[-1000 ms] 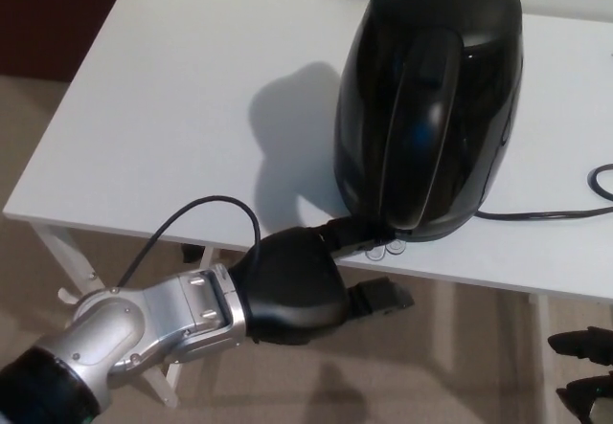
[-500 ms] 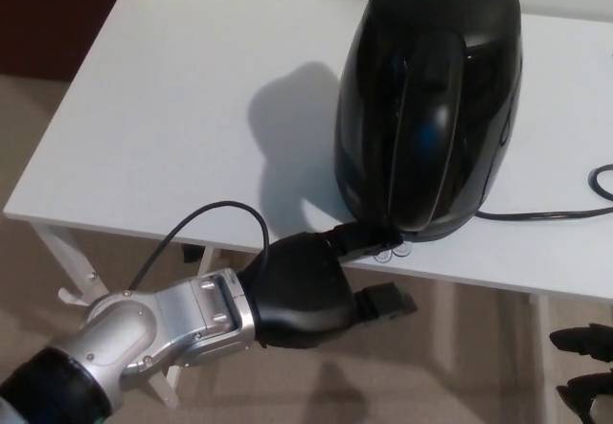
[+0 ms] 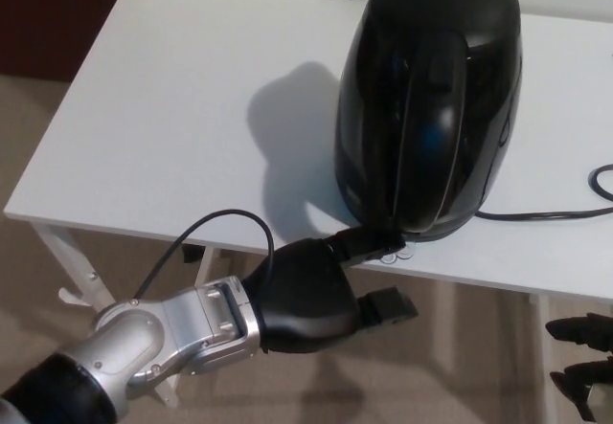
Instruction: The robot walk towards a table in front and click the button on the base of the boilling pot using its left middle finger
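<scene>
White table [image 3: 172, 108] fills most of the head view; near edge runs across the lower half, one white leg visible below the near-left corner; beige floor [image 3: 29, 108] beyond the left edge. Black glossy boiling pot [image 3: 428, 99] stands upright on the tabletop toward the near-right, its base close to the near edge; handle faces the camera; shadow falls on the tabletop to its left. Black power cord [image 3: 556, 213] runs from the pot's base along the tabletop toward the right edge. Left hand [image 3: 311, 290] comes in from the lower left on a silver wrist, just off the near edge; one finger extended forward, tip [image 3: 369, 242] touching the pot's base at the foot of the handle; another finger sticks out to the right, below the table edge; nothing held. Button itself not distinguishable. Right hand [image 3: 584, 362] only partly in frame at the lower right corner; fingers stand apart, open.
</scene>
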Robot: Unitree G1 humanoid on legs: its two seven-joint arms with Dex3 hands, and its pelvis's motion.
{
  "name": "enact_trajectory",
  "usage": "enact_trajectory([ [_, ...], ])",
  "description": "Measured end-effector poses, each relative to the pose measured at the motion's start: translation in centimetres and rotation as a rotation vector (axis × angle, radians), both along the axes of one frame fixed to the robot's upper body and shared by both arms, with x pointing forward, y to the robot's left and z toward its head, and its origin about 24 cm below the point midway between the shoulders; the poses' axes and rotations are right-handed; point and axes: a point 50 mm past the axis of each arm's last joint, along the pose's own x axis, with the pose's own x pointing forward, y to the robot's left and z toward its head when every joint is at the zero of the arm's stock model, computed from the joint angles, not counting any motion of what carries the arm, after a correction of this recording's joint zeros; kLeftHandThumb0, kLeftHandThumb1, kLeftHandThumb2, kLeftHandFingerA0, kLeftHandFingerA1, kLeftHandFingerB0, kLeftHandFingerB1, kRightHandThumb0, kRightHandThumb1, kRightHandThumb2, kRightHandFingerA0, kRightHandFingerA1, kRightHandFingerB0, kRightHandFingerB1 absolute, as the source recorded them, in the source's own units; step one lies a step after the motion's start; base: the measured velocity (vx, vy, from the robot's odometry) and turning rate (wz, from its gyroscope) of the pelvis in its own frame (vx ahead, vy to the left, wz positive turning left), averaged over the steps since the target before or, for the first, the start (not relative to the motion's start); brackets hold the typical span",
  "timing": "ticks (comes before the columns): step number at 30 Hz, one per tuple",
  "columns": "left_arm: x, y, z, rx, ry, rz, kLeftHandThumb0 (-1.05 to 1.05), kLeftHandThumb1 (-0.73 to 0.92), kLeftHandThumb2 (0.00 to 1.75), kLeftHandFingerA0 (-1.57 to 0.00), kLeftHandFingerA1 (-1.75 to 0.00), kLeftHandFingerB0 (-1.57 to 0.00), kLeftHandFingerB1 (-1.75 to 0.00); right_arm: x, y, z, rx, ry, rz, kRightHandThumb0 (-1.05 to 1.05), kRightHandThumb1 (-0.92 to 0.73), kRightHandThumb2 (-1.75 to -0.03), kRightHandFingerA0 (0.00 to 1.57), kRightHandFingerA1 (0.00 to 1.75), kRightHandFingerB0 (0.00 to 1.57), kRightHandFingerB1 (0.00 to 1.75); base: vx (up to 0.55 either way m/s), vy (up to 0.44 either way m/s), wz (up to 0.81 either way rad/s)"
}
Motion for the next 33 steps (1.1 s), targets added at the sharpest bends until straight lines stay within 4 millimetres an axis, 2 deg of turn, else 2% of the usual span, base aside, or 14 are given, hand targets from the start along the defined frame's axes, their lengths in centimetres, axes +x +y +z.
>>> enact_trajectory([
  [1,0.0,0.0,0.0,-0.001,0.001,0.001,-0.27,0.45,0.95,0.0,-0.47,0.0,-0.5,0.0,0.0,0.0,0.001,0.0,0.0,-0.16,-0.65,-0.58,0.48,0.5,0.44,0.45,0.0,0.0,0.0],
  [3,-0.1,0.0,-0.2,-0.007,0.004,0.006,-0.35,0.54,0.59,-0.2,-0.31,-0.08,-0.21,-0.1,0.0,0.0,0.004,-0.002,0.002,-0.15,-0.66,-0.58,0.5,0.51,0.45,0.46,0.0,0.0,0.0],
  [6,-0.3,0.1,-0.4,-0.01,0.009,0.011,-0.4,0.52,0.65,-0.17,-0.33,-0.07,-0.21,-0.1,0.0,0.0,0.006,-0.002,0.002,-0.18,-0.63,-0.58,0.49,0.5,0.44,0.46,0.0,0.0,0.0],
  [7,-0.3,0.2,-0.4,-0.011,0.009,0.012,-0.26,0.52,0.99,0.0,-0.48,-0.01,-0.5,-0.1,0.0,0.0,0.007,-0.002,0.002,-0.17,-0.63,-0.58,0.48,0.5,0.44,0.46,0.0,0.0,0.0],
  [8,-0.4,0.2,-0.4,-0.013,0.01,0.012,-0.26,0.52,0.99,0.0,-0.48,-0.01,-0.5,-0.1,0.1,0.0,0.008,-0.002,0.003,-0.17,-0.63,-0.58,0.48,0.5,0.44,0.46,0.0,0.0,0.0],
  [9,-0.6,0.3,-0.4,-0.015,0.011,0.011,-0.36,0.57,0.57,-0.16,-0.28,-0.01,-0.24,-0.2,0.1,0.0,0.009,-0.001,0.003,-0.17,-0.64,-0.58,0.48,0.5,0.43,0.46,0.0,0.0,0.0],
  [15,-2.0,1.3,0.2,-0.026,0.009,-0.017,-0.32,0.55,0.6,-0.16,-0.3,-0.05,-0.19,-0.4,0.0,-0.2,0.02,0.007,-0.002,-0.12,-0.65,-0.58,0.51,0.5,0.44,0.46,0.0,0.0,0.0],
  [16,-2.3,1.5,0.5,-0.032,0.007,-0.023,-0.25,0.49,0.96,0.0,-0.48,-0.01,-0.5,-0.4,0.0,-0.3,0.02,0.011,-0.004,-0.11,-0.64,-0.58,0.51,0.5,0.44,0.46,0.0,0.0,0.0],
  [19,-3.4,2.3,1.3,-0.06,0.005,-0.035,-0.25,0.43,0.92,0.0,-0.47,0.0,-0.49,-0.5,-0.1,-0.5,0.018,0.028,-0.004,-0.09,-0.65,-0.58,0.5,0.5,0.46,0.46,0.0,0.0,0.0],
  [20,-3.8,2.6,1.5,-0.068,0.009,-0.039,-0.34,0.49,0.58,-0.2,-0.32,-0.07,-0.21,-0.5,0.0,-0.6,0.017,0.031,-0.003,-0.1,-0.65,-0.58,0.54,0.52,0.46,0.46,0.0,0.0,0.0],
  [22,-4.5,3.2,1.7,-0.081,0.02,-0.045,-0.33,0.51,0.58,-0.21,-0.32,-0.09,-0.22,-0.6,0.0,-0.7,0.014,0.04,-0.001,-0.1,-0.65,-0.58,0.56,0.54,0.47,0.48,0.0,0.0,0.0],
  [30,-8.9,6.8,0.6,-0.116,0.149,0.019,-0.45,0.56,0.67,-0.19,-0.35,-0.09,-0.21,-1.0,-0.1,-1.0,0.018,0.05,-0.004,-0.07,-0.66,-0.59,0.52,0.51,0.47,0.46,0.0,0.0,0.0],
  [31,-9.3,7.4,0.3,-0.113,0.17,0.038,-0.28,0.53,1.0,0.0,-0.47,0.0,-0.5,-1.0,-0.1,-1.0,0.018,0.051,-0.005,-0.07,-0.66,-0.58,0.52,0.51,0.47,0.47,0.0,0.0,0.0],
  [33,-9.6,8.8,-0.7,-0.115,0.216,0.109,-0.27,0.54,1.01,0.0,-0.47,0.0,-0.5,-1.1,-0.1,-1.1,0.019,0.054,-0.005,-0.07,-0.66,-0.58,0.52,0.52,0.47,0.47,0.0,0.0,0.0],
])
